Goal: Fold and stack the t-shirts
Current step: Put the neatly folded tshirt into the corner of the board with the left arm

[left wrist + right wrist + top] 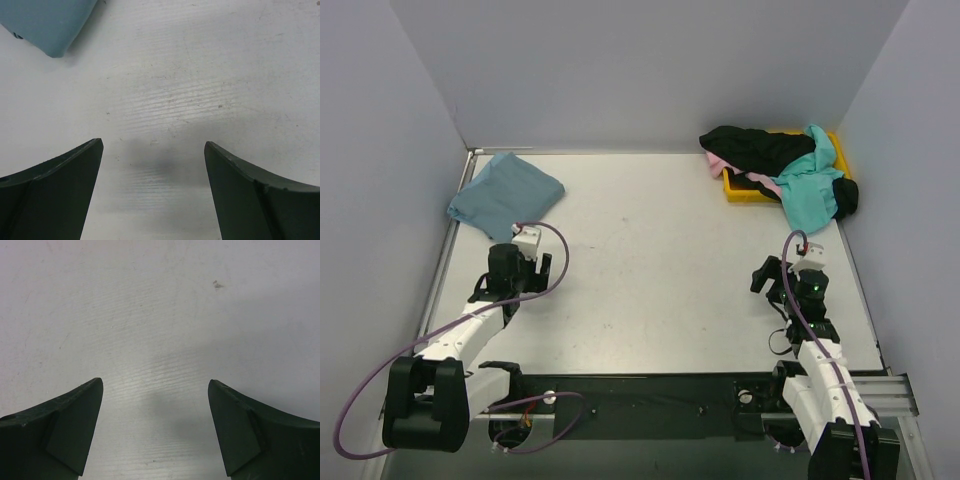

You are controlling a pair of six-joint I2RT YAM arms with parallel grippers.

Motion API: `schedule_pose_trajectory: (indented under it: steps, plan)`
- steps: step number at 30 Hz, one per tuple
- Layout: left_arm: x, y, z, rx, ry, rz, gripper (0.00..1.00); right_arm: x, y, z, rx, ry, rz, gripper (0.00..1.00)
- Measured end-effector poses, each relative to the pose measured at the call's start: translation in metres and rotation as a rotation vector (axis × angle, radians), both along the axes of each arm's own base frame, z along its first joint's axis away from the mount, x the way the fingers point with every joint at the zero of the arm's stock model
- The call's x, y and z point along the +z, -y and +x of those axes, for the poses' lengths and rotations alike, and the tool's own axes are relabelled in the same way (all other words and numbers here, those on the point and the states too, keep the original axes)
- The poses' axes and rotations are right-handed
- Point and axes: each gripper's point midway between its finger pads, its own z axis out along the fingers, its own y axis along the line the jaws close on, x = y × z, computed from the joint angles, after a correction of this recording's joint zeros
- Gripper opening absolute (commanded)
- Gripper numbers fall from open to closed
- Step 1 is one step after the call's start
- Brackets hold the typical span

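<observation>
slate-teal t-shirt (506, 195), turquoise t-shirt (810, 190), yellow bin (742, 190)

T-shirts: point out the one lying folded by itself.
The slate-teal t-shirt, folded flat at the far left of the table. The black shirt, pink shirt and turquoise shirt lie crumpled in a heap on the yellow bin.

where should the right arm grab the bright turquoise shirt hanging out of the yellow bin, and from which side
Grip the bright turquoise cloth shirt at its near lobe, which spills over the front edge of the yellow plastic bin onto the table. Come top-down from the near side with the open right gripper: that lobe lies bare, while farther back the black shirt tangles with it.
</observation>
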Motion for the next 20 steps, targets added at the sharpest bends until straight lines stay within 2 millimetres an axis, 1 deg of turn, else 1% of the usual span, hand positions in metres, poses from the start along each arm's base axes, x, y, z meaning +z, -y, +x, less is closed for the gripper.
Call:
schedule_pose_trajectory:
  steps: [20]
  plan:
    - [0.0024,-0.0041,0.0022,0.022,0.014,0.010,0.94,0.0037,0.0007,0.0028,0.006,0.019,-0.012,0.81]
